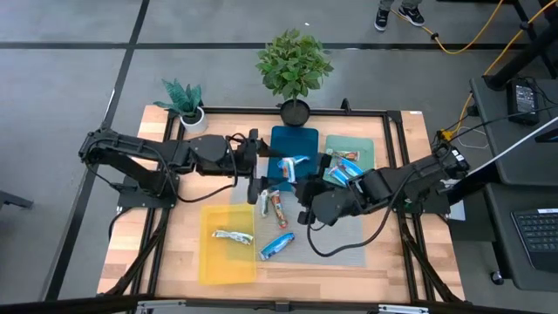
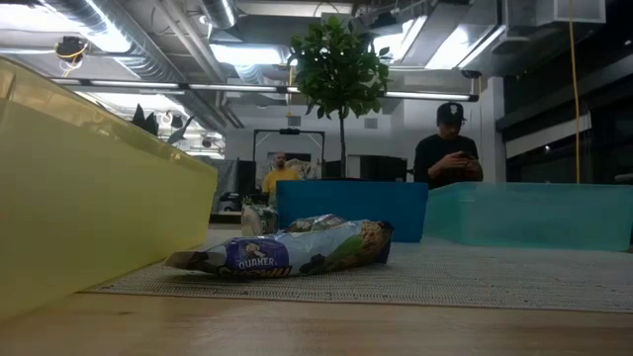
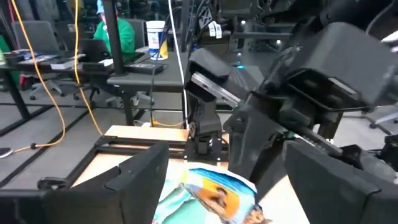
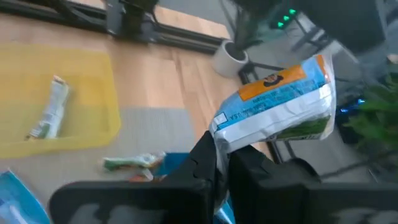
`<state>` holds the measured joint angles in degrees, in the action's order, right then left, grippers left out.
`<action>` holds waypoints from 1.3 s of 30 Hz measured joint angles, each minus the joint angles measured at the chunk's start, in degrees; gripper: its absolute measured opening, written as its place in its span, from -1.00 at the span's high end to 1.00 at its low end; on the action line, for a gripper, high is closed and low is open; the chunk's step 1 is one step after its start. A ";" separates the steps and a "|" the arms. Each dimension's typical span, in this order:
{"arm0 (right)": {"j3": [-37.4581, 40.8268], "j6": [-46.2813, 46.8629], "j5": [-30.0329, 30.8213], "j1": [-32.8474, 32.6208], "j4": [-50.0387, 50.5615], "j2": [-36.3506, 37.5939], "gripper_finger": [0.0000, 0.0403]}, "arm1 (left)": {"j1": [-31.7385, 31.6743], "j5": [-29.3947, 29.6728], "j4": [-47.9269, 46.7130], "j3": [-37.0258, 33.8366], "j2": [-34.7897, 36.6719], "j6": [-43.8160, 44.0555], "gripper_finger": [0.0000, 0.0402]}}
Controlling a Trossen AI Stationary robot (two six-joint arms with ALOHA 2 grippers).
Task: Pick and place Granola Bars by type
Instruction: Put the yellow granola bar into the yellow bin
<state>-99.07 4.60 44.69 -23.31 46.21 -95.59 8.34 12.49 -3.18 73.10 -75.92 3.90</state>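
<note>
Right gripper (image 4: 221, 163) pinched shut on a blue-orange bar (image 4: 280, 106), held above the mat (image 1: 349, 240) near the blue tray (image 1: 292, 139). Left gripper (image 1: 261, 157) hovers by that tray, fingers (image 3: 134, 180) spread wide, empty. One bar (image 1: 231, 235) in the yellow tray (image 1: 209, 266) (others loose on the mat).
</note>
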 joint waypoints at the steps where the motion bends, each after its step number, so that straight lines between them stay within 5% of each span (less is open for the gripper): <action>1: 0.00 -0.74 -0.53 0.26 -0.83 0.00 0.89 | 0.00 0.13 -0.05 0.00 0.00 0.00 -0.53; 25: 0.00 -9.58 -0.83 1.02 -7.97 0.00 0.83 | -1.09 2.81 -4.13 0.04 -0.79 1.51 -0.44; 31: 0.00 -9.80 -0.81 1.21 -8.02 0.00 0.91 | -1.07 2.58 -4.19 0.04 -0.81 1.48 -0.13; 39: 0.00 -8.92 -1.11 2.35 -7.93 0.00 0.68 | -1.14 1.86 -4.28 0.04 -0.83 0.42 0.55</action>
<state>-99.07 -4.32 43.58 -20.96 38.28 -95.59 7.20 14.35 -7.45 73.14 -76.75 4.32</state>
